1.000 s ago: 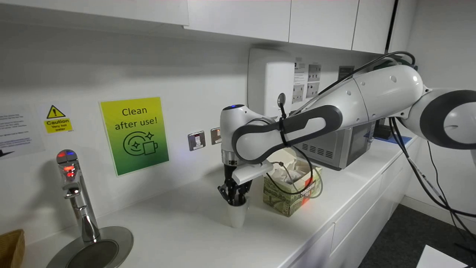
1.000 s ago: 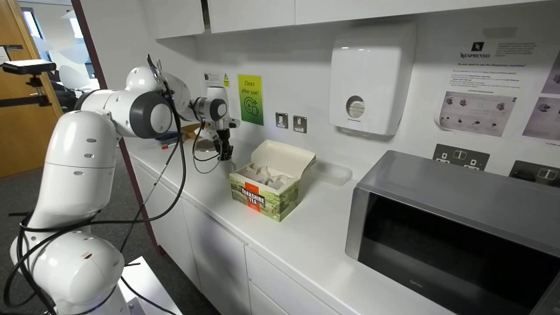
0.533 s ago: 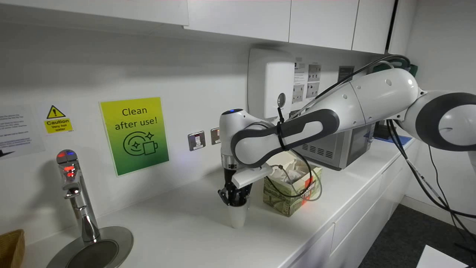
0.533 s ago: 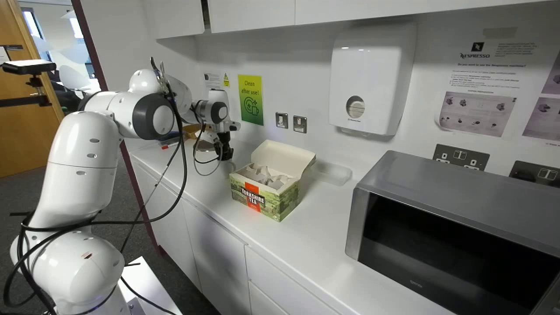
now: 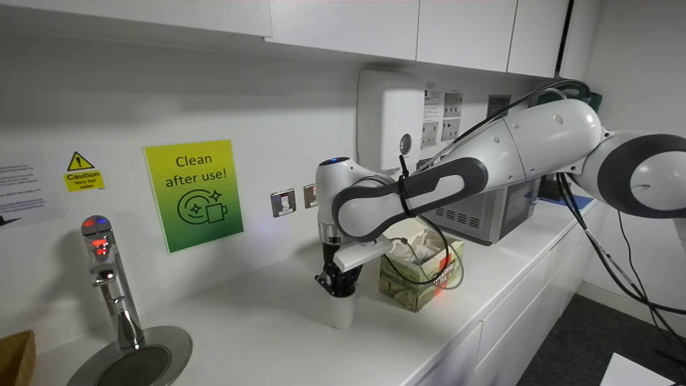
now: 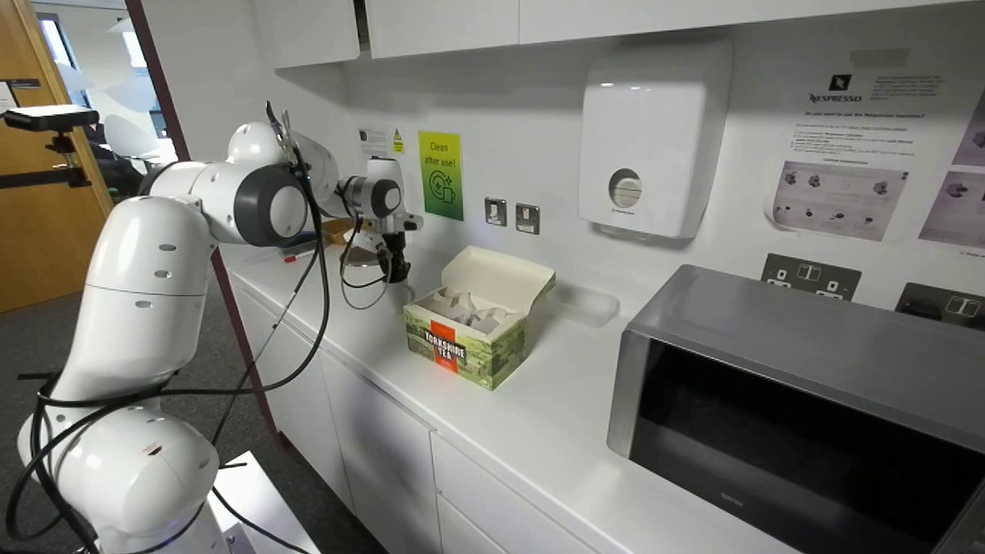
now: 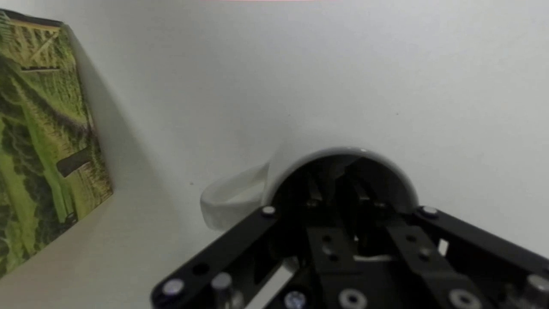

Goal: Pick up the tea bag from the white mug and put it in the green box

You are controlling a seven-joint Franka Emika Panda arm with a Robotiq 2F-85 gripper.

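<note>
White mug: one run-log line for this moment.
gripper: partway inside white mug | grip: unclear | mug: upright on counter, interior dark, tea bag not discernible there | green box: open, apart from mug

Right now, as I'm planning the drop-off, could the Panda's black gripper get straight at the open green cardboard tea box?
Probably not: the gripper reaches inside the round white mug and must lift clear first. The raised cream lid leaves the green box open above.

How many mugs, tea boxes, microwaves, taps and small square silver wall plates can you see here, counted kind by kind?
White mug: 1
Green tea box: 1
Microwave: 1
Tap: 1
Small square silver wall plates: 2
Total: 6
</note>
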